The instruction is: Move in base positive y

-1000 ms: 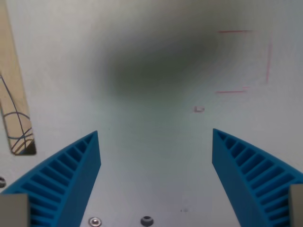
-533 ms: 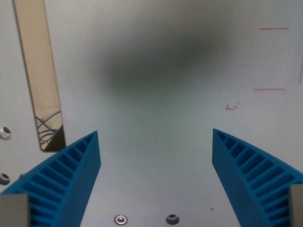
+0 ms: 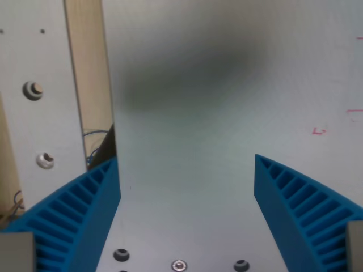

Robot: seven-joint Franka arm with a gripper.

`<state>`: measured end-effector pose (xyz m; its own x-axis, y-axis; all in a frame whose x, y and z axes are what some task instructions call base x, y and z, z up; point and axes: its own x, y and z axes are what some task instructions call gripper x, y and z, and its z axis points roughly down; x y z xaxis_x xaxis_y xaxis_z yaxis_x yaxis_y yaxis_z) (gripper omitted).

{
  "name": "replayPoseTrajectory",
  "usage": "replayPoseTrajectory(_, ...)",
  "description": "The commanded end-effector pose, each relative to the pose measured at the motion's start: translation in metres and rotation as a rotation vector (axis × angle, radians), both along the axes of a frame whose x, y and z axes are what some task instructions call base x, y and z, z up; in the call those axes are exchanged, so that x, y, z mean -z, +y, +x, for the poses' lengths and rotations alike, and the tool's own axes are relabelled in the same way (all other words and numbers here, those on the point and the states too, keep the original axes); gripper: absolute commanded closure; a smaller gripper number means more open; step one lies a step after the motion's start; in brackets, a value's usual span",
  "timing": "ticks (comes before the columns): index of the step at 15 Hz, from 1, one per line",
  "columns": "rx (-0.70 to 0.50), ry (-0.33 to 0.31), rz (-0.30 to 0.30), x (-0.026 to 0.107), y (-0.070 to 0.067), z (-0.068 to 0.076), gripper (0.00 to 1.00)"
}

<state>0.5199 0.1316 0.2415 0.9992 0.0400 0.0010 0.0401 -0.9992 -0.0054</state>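
Note:
My gripper (image 3: 187, 170) is open and empty, its two blue ribbed fingers (image 3: 85, 215) at the lower left and lower right of the wrist view. It hangs above a pale grey metal tabletop (image 3: 193, 141). A blurred dark shadow (image 3: 187, 73) lies on the surface ahead of the fingers. Nothing is between the fingers.
A light wooden strip in a slot (image 3: 88, 73) runs top to bottom at the wrist view's left, with blue wires (image 3: 99, 144) at its lower end. Bolts (image 3: 33, 89) sit on a grey panel left of it. Screws (image 3: 179, 264) lie along the bottom edge. Small red marks (image 3: 319, 131) show at the right.
The whole scene has shifted to the wrist view's right, so the camera has moved. The wooden strip has come further in from the left; the red marks have slid off to the right edge. The fingers stay equally open.

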Motion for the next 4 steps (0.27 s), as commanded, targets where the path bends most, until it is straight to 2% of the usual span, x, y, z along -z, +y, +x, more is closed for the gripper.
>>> replayPoseTrajectory(1, 0.020, 0.008, -0.010, 0.000, 0.015, 0.007, 0.00)
replayPoseTrajectory(4, 0.020, 0.008, -0.010, 0.000, 0.030, 0.008, 0.00)
